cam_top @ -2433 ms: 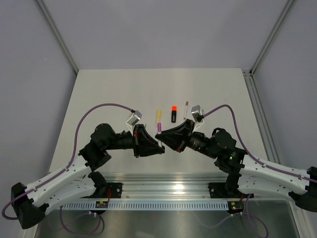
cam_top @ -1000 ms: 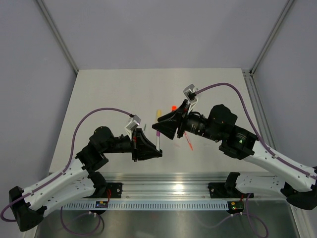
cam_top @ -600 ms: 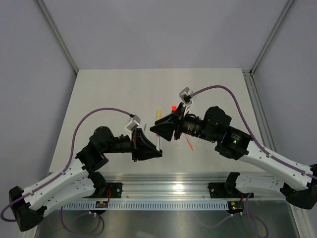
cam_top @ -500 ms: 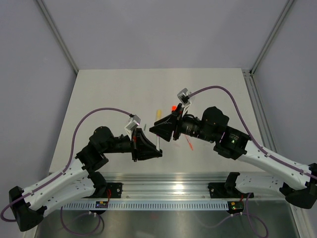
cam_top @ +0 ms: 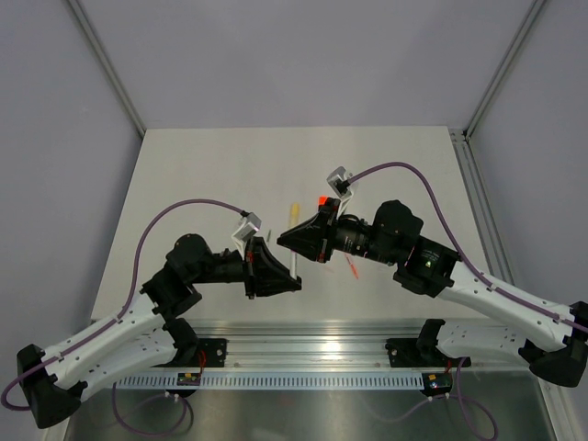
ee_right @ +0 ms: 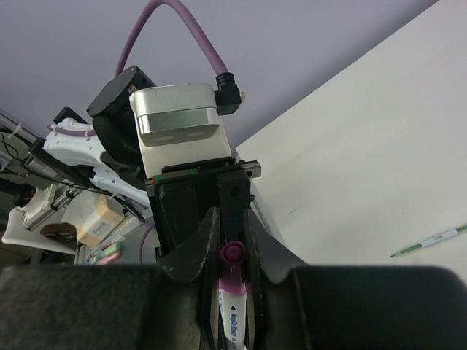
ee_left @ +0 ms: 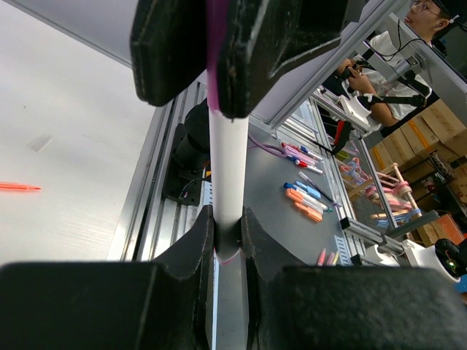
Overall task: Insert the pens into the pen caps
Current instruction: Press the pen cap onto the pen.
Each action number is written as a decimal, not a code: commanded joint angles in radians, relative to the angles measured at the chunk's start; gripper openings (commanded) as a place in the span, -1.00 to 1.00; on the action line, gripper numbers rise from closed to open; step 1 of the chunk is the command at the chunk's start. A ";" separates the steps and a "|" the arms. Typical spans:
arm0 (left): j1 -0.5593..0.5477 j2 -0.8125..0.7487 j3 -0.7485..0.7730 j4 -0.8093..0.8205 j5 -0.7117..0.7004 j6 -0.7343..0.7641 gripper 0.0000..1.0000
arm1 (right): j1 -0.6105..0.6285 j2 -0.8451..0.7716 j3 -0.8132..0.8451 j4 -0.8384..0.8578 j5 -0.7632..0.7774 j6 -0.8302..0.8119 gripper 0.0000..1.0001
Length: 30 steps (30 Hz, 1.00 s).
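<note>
White pen (ee_left: 228, 160), magenta-ended, aloft; orange-red pen (cam_top: 350, 267) lying flat nearby.

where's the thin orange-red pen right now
In the top view the thin orange-red pen lies on the table, right of centre, on the near side of the right arm and right of the white pen held in the left claw.

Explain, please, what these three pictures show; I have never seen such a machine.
This is a robot: a left arm and a right arm at the edge of a pale table. One picture looks down from above; the other two come from small cameras on each wrist. The left tool and the right tool both clamp one white pen with a purple end, held between them. On the table lie a yellow highlighter, an orange-red pen and a thin green pen.
</note>
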 commanded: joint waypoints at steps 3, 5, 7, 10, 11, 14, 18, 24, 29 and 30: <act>-0.004 -0.006 0.013 0.054 0.026 0.005 -1.00 | -0.008 -0.004 -0.001 -0.035 -0.003 0.004 -0.77; -0.004 -0.009 0.013 0.048 0.018 0.010 -1.00 | -0.008 0.000 0.004 -0.061 -0.006 0.003 -0.84; -0.004 -0.009 0.016 0.044 0.011 0.013 -1.00 | -0.007 0.008 0.012 -0.107 -0.009 -0.003 -0.90; -0.004 0.007 0.017 0.068 0.029 -0.003 -1.00 | -0.008 0.014 0.013 -0.138 -0.040 -0.016 -0.95; -0.004 0.015 0.017 0.079 0.038 -0.009 -1.00 | -0.010 0.016 0.012 -0.138 -0.051 -0.019 -0.97; -0.004 0.026 0.028 0.099 0.053 -0.015 -1.00 | -0.008 0.014 0.004 -0.130 -0.109 -0.029 -1.00; -0.004 0.026 0.054 0.099 0.075 -0.013 -1.00 | -0.008 0.019 0.022 -0.181 -0.170 -0.062 -1.00; -0.004 0.018 0.062 0.194 0.132 -0.075 -1.00 | -0.008 -0.007 -0.005 -0.135 -0.253 -0.091 -1.00; -0.004 0.007 0.069 0.223 0.132 -0.096 -1.00 | -0.008 -0.014 -0.038 -0.063 -0.316 -0.059 -1.00; -0.004 0.004 0.086 0.194 0.129 -0.089 -1.00 | -0.010 -0.010 -0.038 -0.061 -0.325 -0.042 -1.00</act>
